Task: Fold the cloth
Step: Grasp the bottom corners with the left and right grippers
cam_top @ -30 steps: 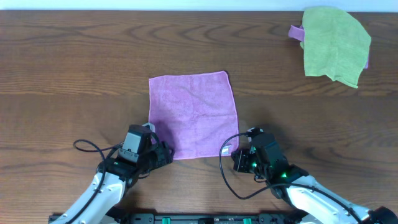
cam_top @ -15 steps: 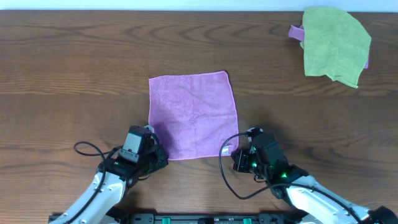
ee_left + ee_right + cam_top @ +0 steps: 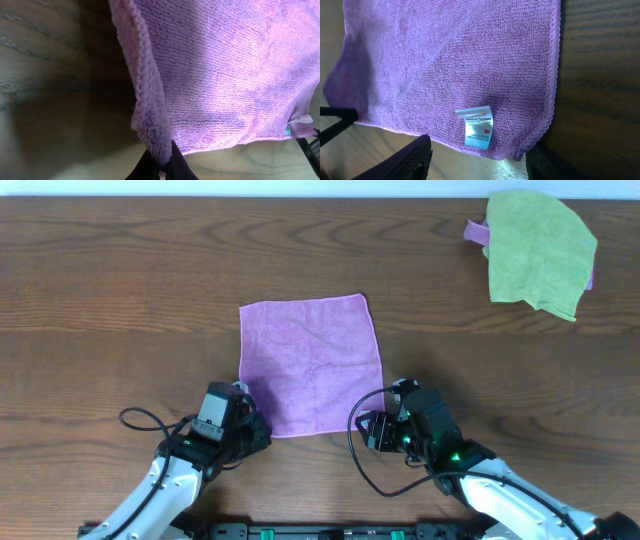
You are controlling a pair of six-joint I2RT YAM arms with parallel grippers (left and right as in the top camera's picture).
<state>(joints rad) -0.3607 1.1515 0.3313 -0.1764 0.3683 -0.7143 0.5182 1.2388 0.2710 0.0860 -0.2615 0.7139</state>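
The purple cloth lies spread flat on the wooden table. My left gripper is shut on its near-left corner. In the left wrist view that hemmed corner is pinched between the dark fingers and lifted a little off the wood. My right gripper stands open at the near-right corner. In the right wrist view its fingers sit either side of the cloth's edge, holding nothing. The white label lies just ahead of the right gripper.
A lime-green cloth lies crumpled at the far right, with a bit of purple fabric showing under it. Black cables loop beside both wrists near the table's front edge.
My left gripper has closed on the cloth's near-left corner. My right gripper, shut a moment ago at the near-right corner, has opened and let the corner go.
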